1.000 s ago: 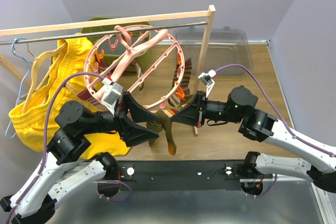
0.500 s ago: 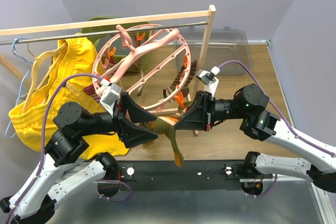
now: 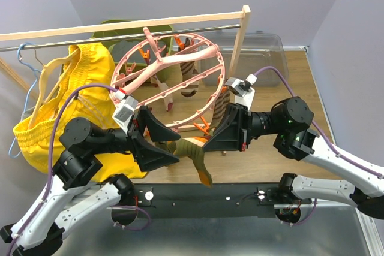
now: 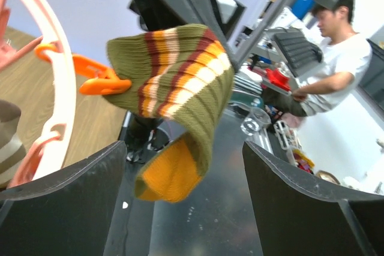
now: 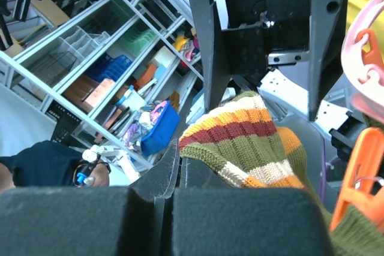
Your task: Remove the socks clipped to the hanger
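Observation:
The pink round hanger (image 3: 180, 59) hangs tilted from the rail. An olive sock (image 3: 195, 151) with orange, red and cream stripes and an orange toe hangs from an orange clip (image 4: 99, 79) on the ring's near edge. My left gripper (image 3: 178, 150) is open, and the sock (image 4: 180, 76) dangles between its fingers without touching them. My right gripper (image 3: 208, 141) is shut, its tips against the sock's striped cuff (image 5: 240, 136) beside the clip (image 5: 354, 178). Whether cloth is pinched I cannot tell. Other socks, one brown-striped (image 3: 221, 103), hang further round the ring.
Yellow shorts (image 3: 72, 88) and a light-blue wire hanger (image 3: 21, 58) hang at the left of the wooden rail (image 3: 120, 26). The rail's post (image 3: 240, 34) stands to the right of the ring. A clear plastic bin (image 3: 258, 52) sits at the back right.
The hanger has swung up and to the right. My right gripper has risen with it, and the olive sock now hangs lower and more spread between the two grippers.

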Robot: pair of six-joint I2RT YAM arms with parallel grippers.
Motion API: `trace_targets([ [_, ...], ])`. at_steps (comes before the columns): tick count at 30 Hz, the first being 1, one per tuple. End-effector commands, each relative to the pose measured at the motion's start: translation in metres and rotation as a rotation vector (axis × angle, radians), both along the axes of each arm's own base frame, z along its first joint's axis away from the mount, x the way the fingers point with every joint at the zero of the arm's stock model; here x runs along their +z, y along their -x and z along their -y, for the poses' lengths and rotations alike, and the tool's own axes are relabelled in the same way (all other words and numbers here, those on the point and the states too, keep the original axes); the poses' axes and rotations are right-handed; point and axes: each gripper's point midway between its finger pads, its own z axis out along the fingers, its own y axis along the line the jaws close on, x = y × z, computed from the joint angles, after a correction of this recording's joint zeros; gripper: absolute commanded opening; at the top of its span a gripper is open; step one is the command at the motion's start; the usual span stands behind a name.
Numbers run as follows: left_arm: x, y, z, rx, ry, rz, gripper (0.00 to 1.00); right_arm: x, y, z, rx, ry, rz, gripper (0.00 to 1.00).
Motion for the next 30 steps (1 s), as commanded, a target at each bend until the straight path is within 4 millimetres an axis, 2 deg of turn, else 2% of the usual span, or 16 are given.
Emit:
trace_targets([
  [1,0.006,0.019,-0.001,-0.104,0.039,0.009,0.86,0.018,0.004,-0.003,0.024,-0.069,0.024,0.01],
  [6,0.009,0.021,0.000,-0.130,0.039,0.016,0.82,0.015,-0.002,-0.007,-0.006,-0.083,0.011,0.01],
  [8,0.011,0.021,0.001,-0.136,0.043,0.021,0.71,0.019,-0.002,-0.007,-0.010,-0.108,0.007,0.01],
  [9,0.011,0.020,0.002,-0.139,0.039,0.022,0.61,0.019,-0.002,-0.008,-0.012,-0.109,0.003,0.01],
  [10,0.010,0.019,0.003,-0.140,0.035,0.019,0.35,0.019,-0.002,-0.008,-0.014,-0.108,0.005,0.01],
  [11,0.007,0.019,0.004,-0.145,0.026,0.013,0.21,0.014,-0.003,-0.010,-0.021,-0.080,-0.005,0.02],
  [12,0.002,0.018,0.005,-0.147,0.012,0.003,0.10,0.013,-0.004,-0.009,-0.031,-0.065,-0.005,0.08],
  [13,-0.002,0.017,0.006,-0.147,-0.001,0.001,0.05,0.011,-0.008,-0.007,-0.071,-0.055,0.020,0.22],
  [14,-0.012,0.016,0.006,-0.141,-0.032,-0.016,0.04,-0.005,-0.012,-0.009,-0.100,0.030,-0.008,0.27],
  [16,-0.018,0.013,0.004,-0.120,-0.061,0.020,0.00,-0.015,-0.022,-0.004,-0.188,0.080,0.014,0.41],
  [17,-0.026,0.012,0.004,-0.109,-0.091,0.000,0.00,-0.037,-0.027,-0.002,-0.216,0.177,-0.014,0.48],
  [19,-0.032,0.012,0.003,-0.107,-0.108,0.012,0.00,-0.052,-0.041,0.004,-0.321,0.246,-0.001,0.57],
  [21,-0.037,0.015,0.001,-0.118,-0.114,0.007,0.00,-0.068,-0.049,0.021,-0.409,0.328,-0.015,0.62],
  [23,-0.038,0.017,0.001,-0.129,-0.113,0.000,0.00,-0.078,-0.069,0.041,-0.576,0.371,-0.035,0.63],
  [26,-0.040,0.022,0.000,-0.153,-0.114,-0.009,0.00,-0.079,-0.088,0.056,-0.712,0.374,-0.042,0.63],
  [30,-0.051,0.023,0.001,-0.180,-0.135,-0.046,0.00,-0.068,-0.102,0.052,-0.765,0.389,0.020,0.64],
])
